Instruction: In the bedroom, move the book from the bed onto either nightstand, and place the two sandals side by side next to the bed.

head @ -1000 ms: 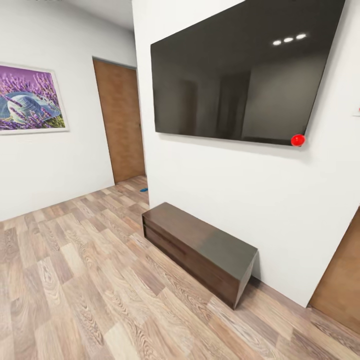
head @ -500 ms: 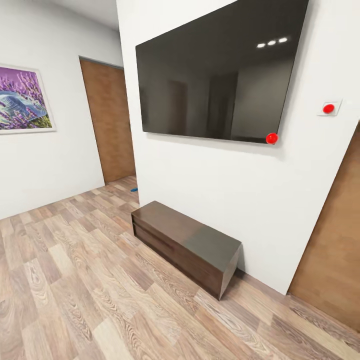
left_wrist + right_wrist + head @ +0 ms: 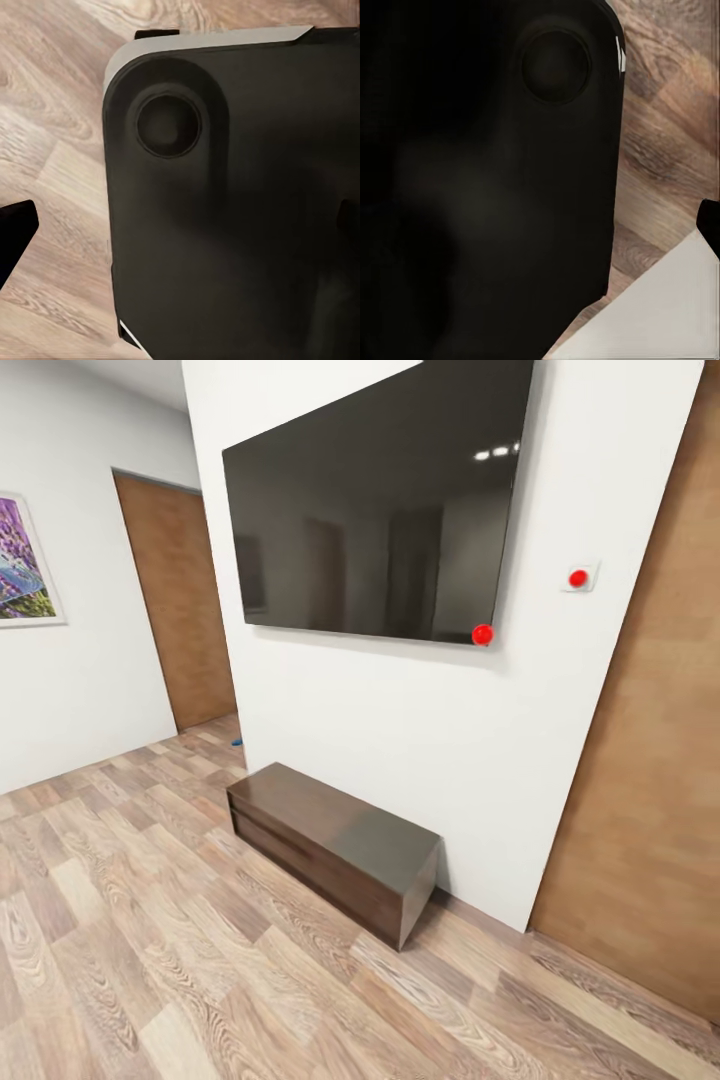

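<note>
While the robot is on its way, the head view looks at a white wall [image 3: 400, 760] with a large dark television [image 3: 375, 500] mounted on it and a long low dark bench [image 3: 335, 850] standing on the wood-plank floor [image 3: 120, 920] just below. This bench is not a nightstand. A wooden door [image 3: 180, 610] is at the far left, a second wooden door [image 3: 650, 760] is at the right, and part of a purple picture [image 3: 25, 565] hangs on the left wall.

The bed, the book and the nightstands are not among what these pictures show, so I cannot say which way the book lies from either arm, how its long axis runs, or which arm is nearer. A very small blue spot [image 3: 237, 741] lies on the floor at the far corner of the wall, near the left door; it may be one sandal, but it is too small to be sure. If it is, the sandals lie far and to the left, past the bench.

Each wrist view looks down on a dark rounded part of the robot [image 3: 240, 202] over the floor. The fingers are not clear in them, so I cannot tell how far either gripper is open or whether it holds something.

In my judgement the robot must first drive on and find the bed.
</note>
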Motion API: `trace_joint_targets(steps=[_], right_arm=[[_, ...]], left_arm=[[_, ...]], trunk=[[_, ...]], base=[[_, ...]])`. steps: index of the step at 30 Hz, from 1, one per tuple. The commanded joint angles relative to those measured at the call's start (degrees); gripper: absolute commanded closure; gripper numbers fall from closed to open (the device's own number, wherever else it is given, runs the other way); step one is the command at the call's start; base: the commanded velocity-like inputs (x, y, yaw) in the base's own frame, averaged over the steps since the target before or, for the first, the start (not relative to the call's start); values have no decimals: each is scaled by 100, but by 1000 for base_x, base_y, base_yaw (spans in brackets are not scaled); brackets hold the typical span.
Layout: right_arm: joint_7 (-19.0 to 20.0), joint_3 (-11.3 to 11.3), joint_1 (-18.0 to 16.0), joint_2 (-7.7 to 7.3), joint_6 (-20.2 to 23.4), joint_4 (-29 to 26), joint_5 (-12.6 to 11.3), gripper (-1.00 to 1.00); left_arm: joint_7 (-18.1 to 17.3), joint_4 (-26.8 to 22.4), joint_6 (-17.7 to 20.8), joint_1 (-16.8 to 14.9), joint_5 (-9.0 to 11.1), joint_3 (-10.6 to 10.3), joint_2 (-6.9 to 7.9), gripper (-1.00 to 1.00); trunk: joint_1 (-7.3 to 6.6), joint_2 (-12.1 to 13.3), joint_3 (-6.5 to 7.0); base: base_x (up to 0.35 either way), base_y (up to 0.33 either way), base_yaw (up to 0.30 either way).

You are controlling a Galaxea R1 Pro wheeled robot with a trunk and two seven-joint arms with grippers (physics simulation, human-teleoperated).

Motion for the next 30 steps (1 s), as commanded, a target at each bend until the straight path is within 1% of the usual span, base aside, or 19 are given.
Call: trace_joint_targets(steps=[1, 7, 10, 12, 23, 30], right_arm=[[-5, -1, -1, 1, 3, -3, -3, -100], [1, -1, -1, 1, 3, -3, 0, -100], [5, -1, -1, 1, 3, -3, 1, -100], [10, -1, -1, 1, 3, -3, 1, -100], [14, -1, -1, 1, -3, -3, 1, -100], [40, -1, -1, 1, -50, -3, 7, -100]], left_arm=[[1, -11, -2, 3, -3, 0, 0, -100], [9, -11, -2, 4, -3, 0, -1, -100], [11, -11, -3, 4, -3, 0, -1, -100], [6, -11, -12, 3, -2, 0, 12, -100], [-66, -252, -11, -3, -3, -15, 76, -100], [-31, -323, -15, -5, -11, -12, 92, -100]], trunk=[[-2, -3, -5], [-2, -3, -5], [-2, -3, -5], [-2, -3, -5], [-2, -3, -5], [-2, -3, -5]], base=[[-153, -280, -13], [-217, -241, -5], [-300, -110, -1], [-120, -22, 0], [-24, -4, 0], [-1, 0, 0]])
